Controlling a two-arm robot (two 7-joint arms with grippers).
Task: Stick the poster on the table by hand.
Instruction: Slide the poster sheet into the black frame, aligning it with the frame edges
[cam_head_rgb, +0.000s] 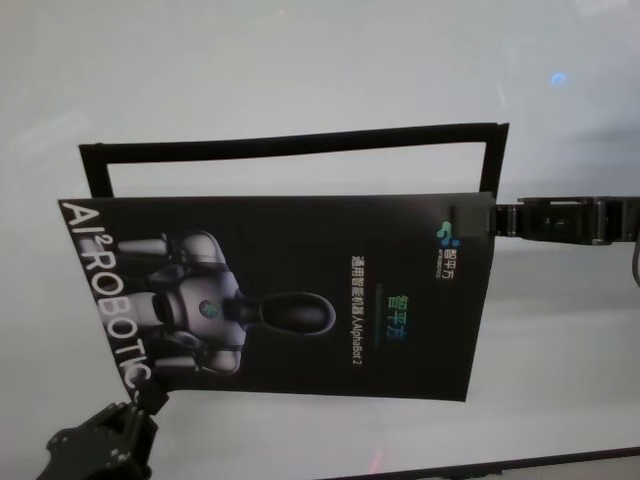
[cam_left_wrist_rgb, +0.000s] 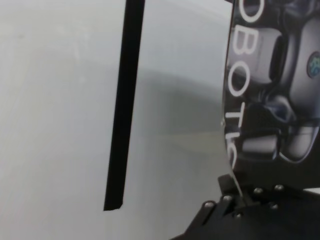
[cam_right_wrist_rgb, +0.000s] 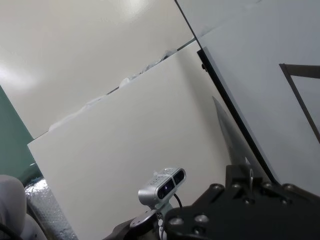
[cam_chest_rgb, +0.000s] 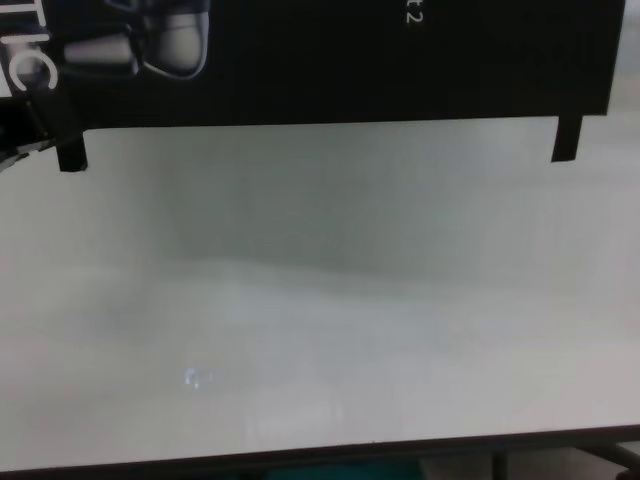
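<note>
**Poster held by two corners above the marked frame, not yet stuck down**

The poster (cam_head_rgb: 290, 295) is suspended over the white desk (cam_head_rgb: 300, 80), held at two diagonally opposite corners. The left gripper (cam_head_rgb: 150, 398), at seven o'clock in the head view, is clamped on the corner beside the "ROBOTIC" lettering; the left wrist view shows the sheet's edge running into its closed jaws. The right gripper (cam_head_rgb: 492, 220), at three o'clock, pinches the corner nearest the small logo, its arm reaching in level from the side.

The diagonal hold appears meant to keep the glossy sheet taut and flat, so it can be lowered without sagging or creasing.

A black tape frame (cam_head_rgb: 290, 145) lies on the desk, open on its near side. The poster overlaps its lower part; the frame's far bar and both side strips show at twelve o'clock. In the chest view the two strip ends protrude just below the poster's near edge, suggesting the sheet sits slightly short of full alignment.

Judgement: the step in hand is positioning. Contact with the desk cannot be confirmed.
</note>
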